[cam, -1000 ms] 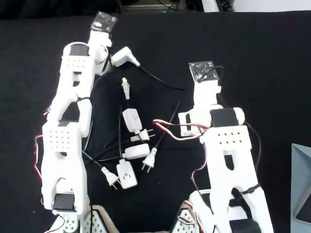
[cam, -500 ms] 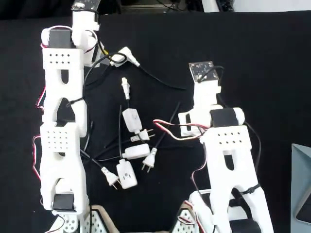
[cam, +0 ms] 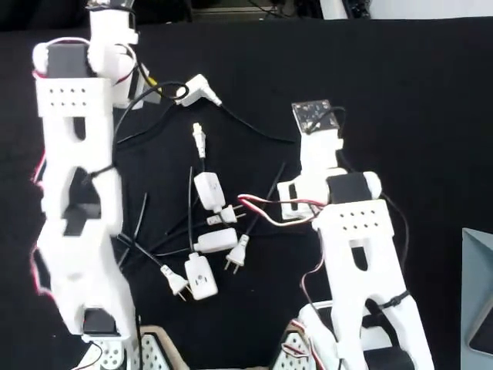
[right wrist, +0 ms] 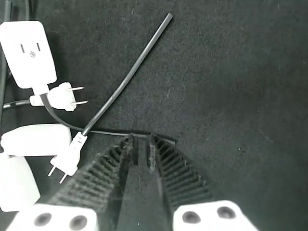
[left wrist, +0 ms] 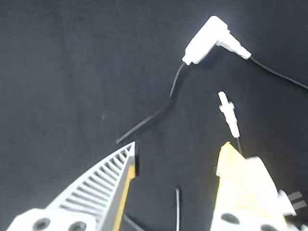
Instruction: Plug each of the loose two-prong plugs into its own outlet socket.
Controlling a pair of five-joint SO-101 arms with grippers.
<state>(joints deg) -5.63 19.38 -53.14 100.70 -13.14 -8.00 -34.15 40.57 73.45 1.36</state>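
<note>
Left end effector (left wrist: 179,147): jaws spread wide, empty, over the bench (left wrist: 72,72).
Slim plug (left wrist: 228,113): just ahead, near one finger.
Advice: centre on its body, prongs left free.
Right end effector (right wrist: 141,144): nearly closed, empty.

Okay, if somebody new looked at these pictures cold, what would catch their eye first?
First, the tangle of white plugs and sockets on black cords in the middle of the black table, between two white arms. Next, the left gripper, wide open above the far left of the table near an angled white plug. The right gripper is low beside the tangle.
</note>
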